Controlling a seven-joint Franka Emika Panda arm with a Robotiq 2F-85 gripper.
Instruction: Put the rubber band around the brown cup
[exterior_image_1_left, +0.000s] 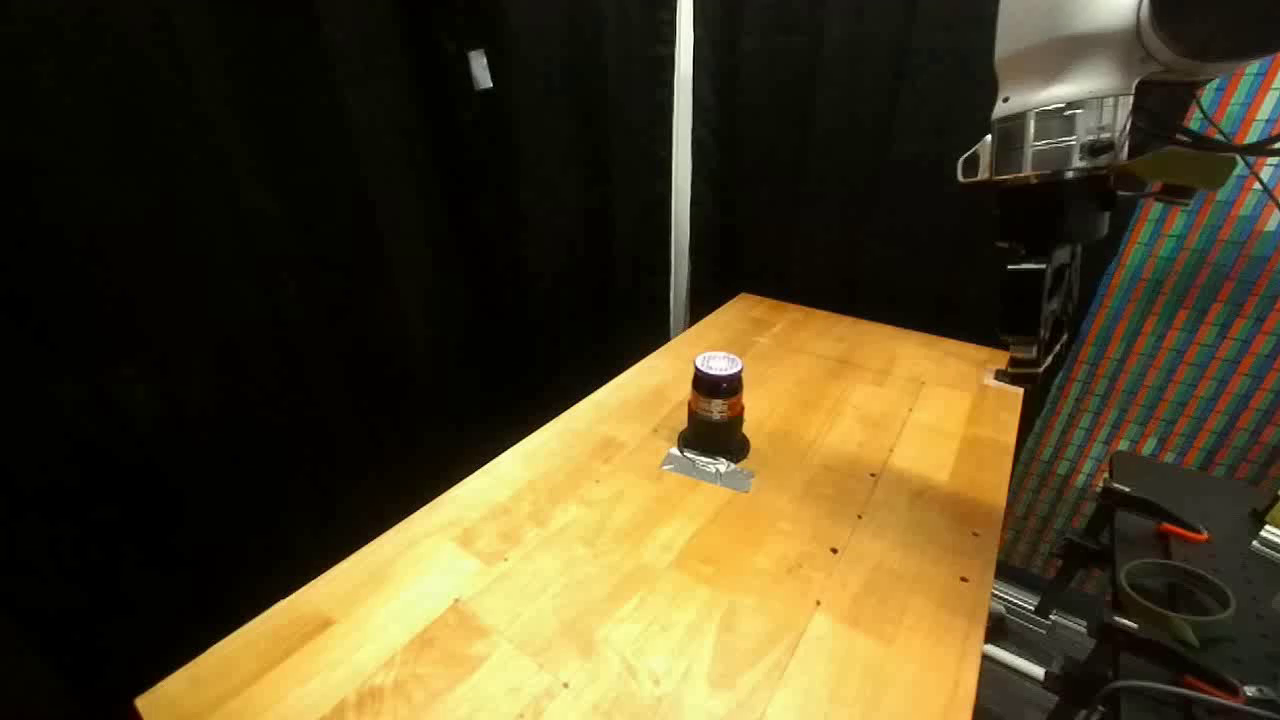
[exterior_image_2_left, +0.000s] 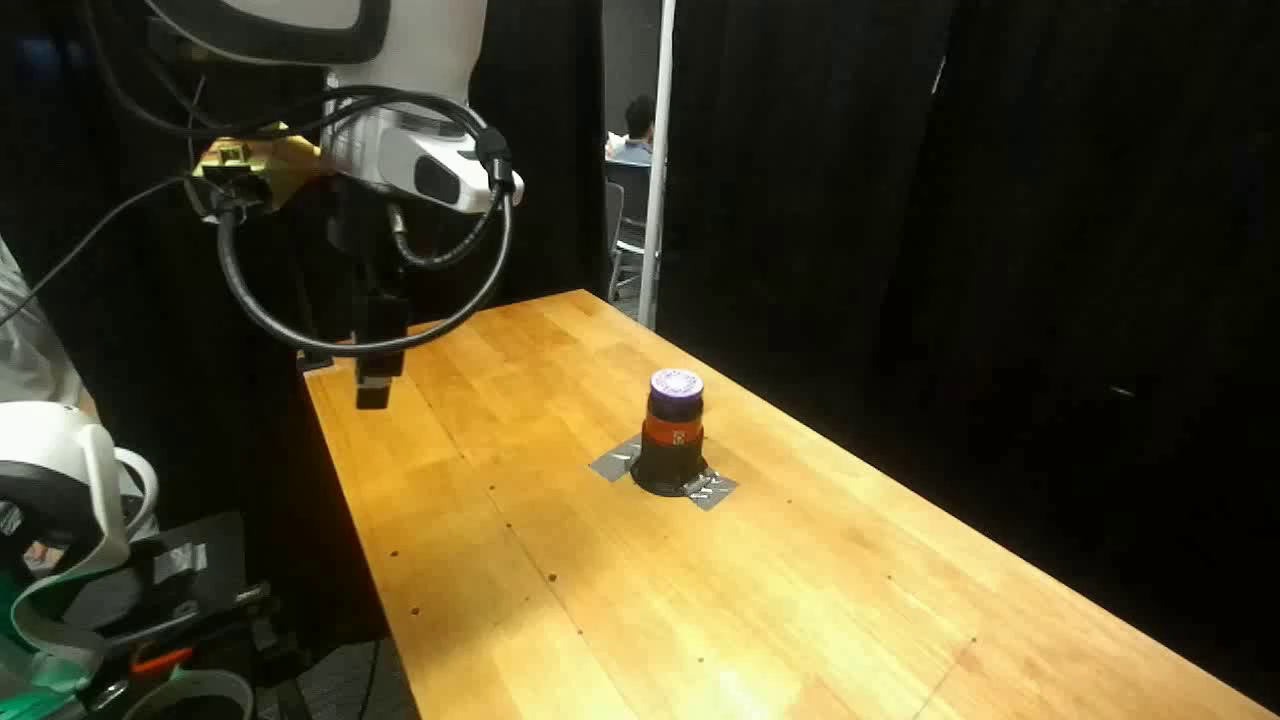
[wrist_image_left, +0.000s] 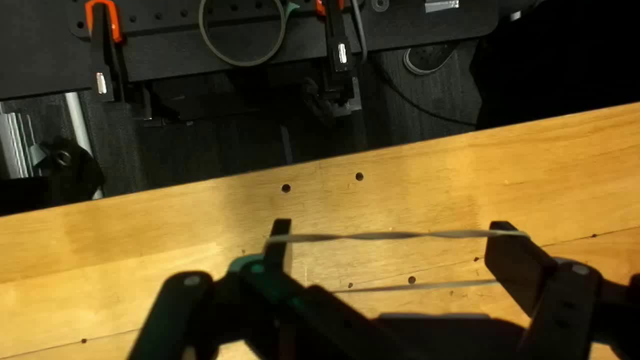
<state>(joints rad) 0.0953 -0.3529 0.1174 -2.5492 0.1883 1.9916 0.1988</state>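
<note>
The brown cup (exterior_image_1_left: 716, 408) stands upright on the wooden table and shows in both exterior views (exterior_image_2_left: 673, 430). It has a purple-and-white top, an orange-brown band round its middle and a dark flared base. My gripper (exterior_image_2_left: 373, 392) hangs over the table's edge side, well apart from the cup. In the wrist view my gripper (wrist_image_left: 392, 230) is open, with its fingers wide apart. A pale rubber band (wrist_image_left: 390, 235) is stretched round both fingers, with two strands across the gap. The front strand is twisted. The cup is out of the wrist view.
Grey tape (exterior_image_1_left: 708, 470) lies at the cup's base on the wooden table (exterior_image_1_left: 640, 600). A black side bench with orange-tipped clamps (wrist_image_left: 102, 20) and a tape roll (wrist_image_left: 242, 62) stands beyond the table edge. Black curtains hang behind. A looped cable (exterior_image_2_left: 240, 290) hangs beside the gripper.
</note>
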